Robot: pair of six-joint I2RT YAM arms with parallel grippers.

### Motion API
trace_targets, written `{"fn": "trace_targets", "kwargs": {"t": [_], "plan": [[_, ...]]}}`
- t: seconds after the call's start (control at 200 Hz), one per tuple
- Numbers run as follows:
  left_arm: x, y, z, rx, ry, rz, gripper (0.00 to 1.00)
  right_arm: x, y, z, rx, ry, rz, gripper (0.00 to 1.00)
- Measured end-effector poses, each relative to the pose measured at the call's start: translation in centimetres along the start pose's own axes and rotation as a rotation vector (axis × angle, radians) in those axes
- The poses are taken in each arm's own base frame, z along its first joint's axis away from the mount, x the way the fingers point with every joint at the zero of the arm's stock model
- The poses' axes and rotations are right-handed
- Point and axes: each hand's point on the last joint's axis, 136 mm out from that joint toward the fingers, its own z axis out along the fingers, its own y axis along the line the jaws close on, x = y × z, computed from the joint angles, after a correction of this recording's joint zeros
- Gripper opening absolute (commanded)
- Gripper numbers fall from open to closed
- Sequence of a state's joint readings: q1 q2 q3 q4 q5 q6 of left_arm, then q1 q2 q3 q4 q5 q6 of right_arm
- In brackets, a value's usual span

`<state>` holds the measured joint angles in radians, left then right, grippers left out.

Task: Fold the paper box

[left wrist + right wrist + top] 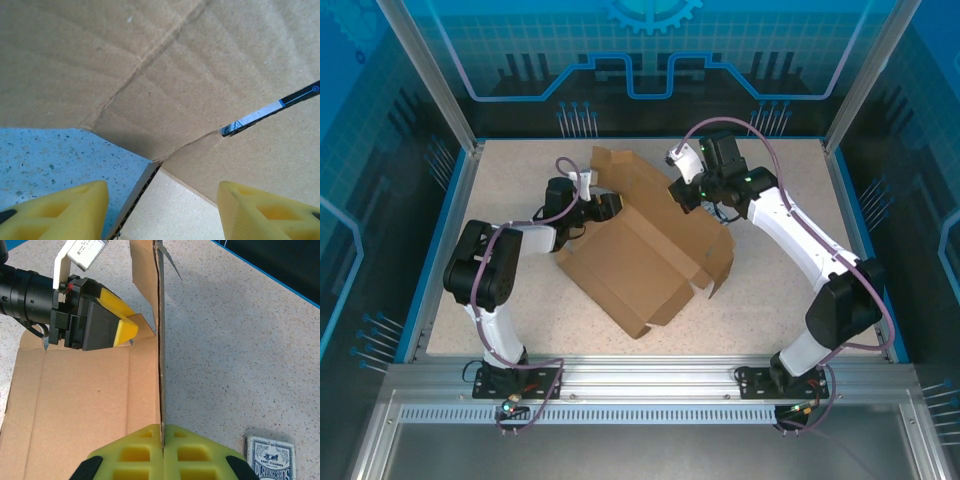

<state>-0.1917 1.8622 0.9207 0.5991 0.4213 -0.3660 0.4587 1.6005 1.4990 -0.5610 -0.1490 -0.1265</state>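
The paper box (640, 260) is a brown corrugated sheet lying half folded in the middle of the table, with flaps raised at its far side. My right gripper (680, 195) is shut on the top edge of an upright wall of the paper box (75, 400), and the card stands pinched between the yellow pads of this gripper (162, 440). My left gripper (610, 207) is at the box's far left corner. Its jaws (162, 212) stand open, and a flap edge (135, 200) passes between them without touching either pad. Creased cardboard (200, 75) rises close in front of them.
A pack of blue playing cards (270, 457) lies on the speckled tabletop (770, 300) beside the right gripper. Blue rims and dark, blue-patterned walls enclose the table. The left gripper's yellow finger (117, 320) reaches over the box panel near the upright wall.
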Motion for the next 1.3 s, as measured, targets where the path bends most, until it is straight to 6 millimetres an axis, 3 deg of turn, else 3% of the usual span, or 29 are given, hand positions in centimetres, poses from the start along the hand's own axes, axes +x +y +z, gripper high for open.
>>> {"fn": "trace_targets", "kwargs": {"t": [0.24, 0.445, 0.69, 1.086, 1.301], "plan": [[2.1, -0.8, -0.1, 0.037, 0.02, 0.008, 0.59, 0.2, -0.3, 0.4, -0.018, 0.0, 0.053, 0.0], [2.1, -2.5, 0.4, 0.081, 0.005, 0.024, 0.59, -0.1, 0.2, 0.8, -0.059, -0.01, 0.092, 0.0], [3.2, -2.1, 1.2, 0.081, 0.018, 0.013, 0.6, -0.3, 0.6, 0.8, -0.086, -0.019, 0.119, 0.0], [2.6, -2.5, 0.9, 0.087, 0.006, 0.021, 0.68, -0.3, 0.6, 0.9, -0.083, -0.023, 0.112, 0.0], [-0.3, -3.6, -1.9, 0.091, -0.069, 0.025, 0.7, 0.6, 0.3, 1.4, -0.066, -0.006, 0.085, 0.0]]}}
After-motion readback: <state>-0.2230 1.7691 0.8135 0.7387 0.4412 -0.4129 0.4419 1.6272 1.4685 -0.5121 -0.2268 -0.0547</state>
